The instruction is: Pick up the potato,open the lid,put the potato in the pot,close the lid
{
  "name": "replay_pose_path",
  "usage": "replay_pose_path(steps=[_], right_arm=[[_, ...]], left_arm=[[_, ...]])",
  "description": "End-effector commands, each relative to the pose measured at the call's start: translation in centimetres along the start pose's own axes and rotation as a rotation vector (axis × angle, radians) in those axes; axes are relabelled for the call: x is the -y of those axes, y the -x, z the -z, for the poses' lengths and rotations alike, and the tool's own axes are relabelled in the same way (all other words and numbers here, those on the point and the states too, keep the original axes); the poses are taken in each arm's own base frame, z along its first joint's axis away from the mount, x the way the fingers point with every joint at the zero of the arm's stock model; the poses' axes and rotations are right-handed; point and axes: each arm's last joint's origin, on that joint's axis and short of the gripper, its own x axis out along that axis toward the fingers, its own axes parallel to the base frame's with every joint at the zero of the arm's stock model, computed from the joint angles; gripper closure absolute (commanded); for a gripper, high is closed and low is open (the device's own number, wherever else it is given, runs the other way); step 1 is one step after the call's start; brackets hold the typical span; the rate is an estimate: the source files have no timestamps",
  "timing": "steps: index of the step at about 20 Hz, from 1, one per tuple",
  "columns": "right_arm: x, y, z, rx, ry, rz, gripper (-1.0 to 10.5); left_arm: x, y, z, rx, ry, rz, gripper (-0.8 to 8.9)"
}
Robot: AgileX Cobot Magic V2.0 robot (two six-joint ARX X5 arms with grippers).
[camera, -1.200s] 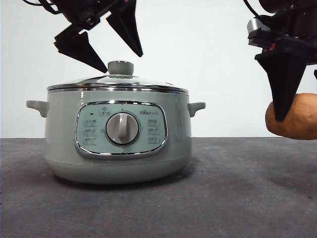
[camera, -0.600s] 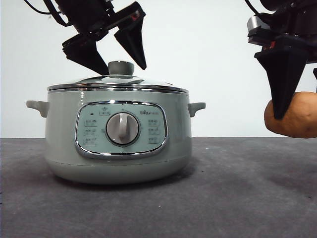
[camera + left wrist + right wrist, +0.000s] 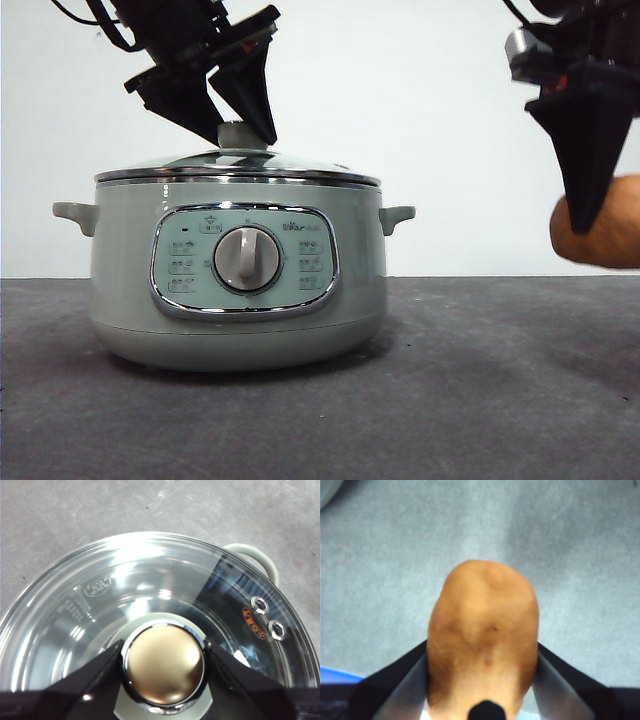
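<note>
Pot shut, knob bracketed, potato aloft.

The pot [image 3: 237,285] stands nearest on the table [image 3: 480,400], dial forward, with the lid [image 3: 238,166] seated on its rim. Above the pot, the left gripper [image 3: 237,128] straddles the lid's knob [image 3: 164,666], jaws open to either side and apparently just touching it; a firm grip cannot be confirmed. Well to the pot's right, raised off the table, the right gripper [image 3: 482,680] clamps the potato [image 3: 483,655] between its jaws.
</note>
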Motion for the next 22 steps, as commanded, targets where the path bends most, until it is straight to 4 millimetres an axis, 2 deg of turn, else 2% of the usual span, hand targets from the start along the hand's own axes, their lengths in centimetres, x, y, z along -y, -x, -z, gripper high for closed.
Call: replay_pose_path(steps=[1, 6, 10, 14, 22], right_arm=[[-0.7, 1.5, -0.6, 0.044, 0.011, -0.012, 9.5], [-3.0, 5.2, -1.9, 0.157, 0.060, -0.069, 9.5], [-5.8, 6.3, -3.4, 0.195, 0.110, -0.106, 9.5], [-8.9, 5.2, -6.3, 0.163, 0.155, -0.121, 9.5], [-15.2, 1.8, -12.7, 0.141, 0.234, -0.178, 9.5]], left_arm=[[0.4, 2.8, -0.9, 0.094, -0.026, -0.006, 8.22], [-0.2, 6.2, -0.8, 0.130, -0.051, -0.111, 8.22], [-2.1, 8.4, -0.2, 0.118, -0.054, -0.203, 8.22], [-4.4, 9.9, 0.5, 0.102, -0.003, -0.274, 8.22], [-9.0, 11.5, 1.6, 0.103, 0.138, -0.412, 8.22]])
